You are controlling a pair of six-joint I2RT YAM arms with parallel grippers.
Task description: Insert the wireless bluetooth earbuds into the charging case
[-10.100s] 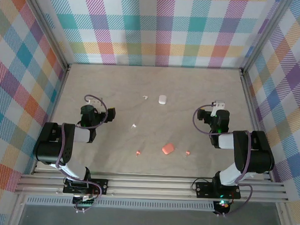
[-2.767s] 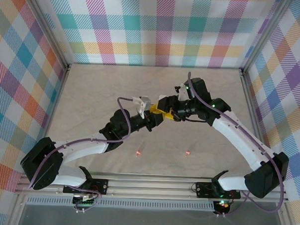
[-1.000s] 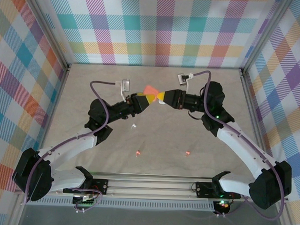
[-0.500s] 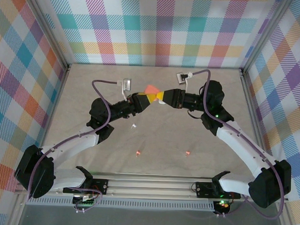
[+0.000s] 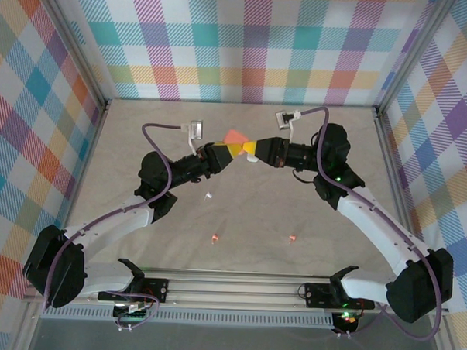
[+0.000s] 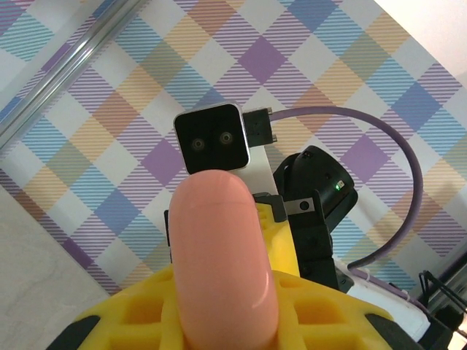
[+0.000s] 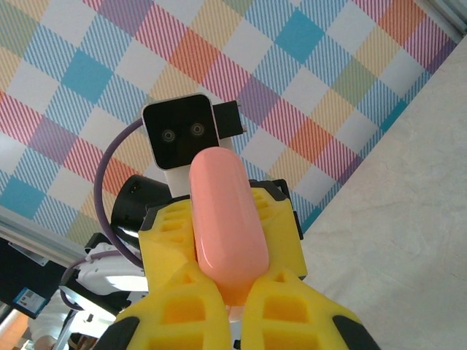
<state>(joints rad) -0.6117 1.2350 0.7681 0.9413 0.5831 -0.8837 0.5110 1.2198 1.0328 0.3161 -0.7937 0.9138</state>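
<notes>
The earbuds (image 5: 215, 238) lie loose on the bench (image 5: 251, 214), none in a case. One pink earbud is near the front edge left of centre, a second pink earbud (image 5: 292, 238) is near the front edge to the right, and a white earbud (image 5: 208, 195) is nearer the middle. The pink case (image 7: 226, 219) is up in the air over the back half of the bench, held from both ends. The left fingers (image 6: 131, 313) are clenched on one end and the right fingers (image 7: 292, 313) on the other, the wrists facing each other. The step in hand looks like passing the case, which seems shut, from the left fingers to the right; no seam shows. To do it well, the right side should hold the case firmly before the left lets go, since the smooth rounded shell looks apt to slip out. Once open it should go down near the pink earbuds, hollow side up. A small white thing (image 5: 252, 157), probably a second case, lies on the bench below the right fingers. The bench is a pale, faintly mottled sheet with a metal rail (image 5: 236, 287) along its front edge and pastel plaid walls (image 5: 247, 44) around it.
</notes>
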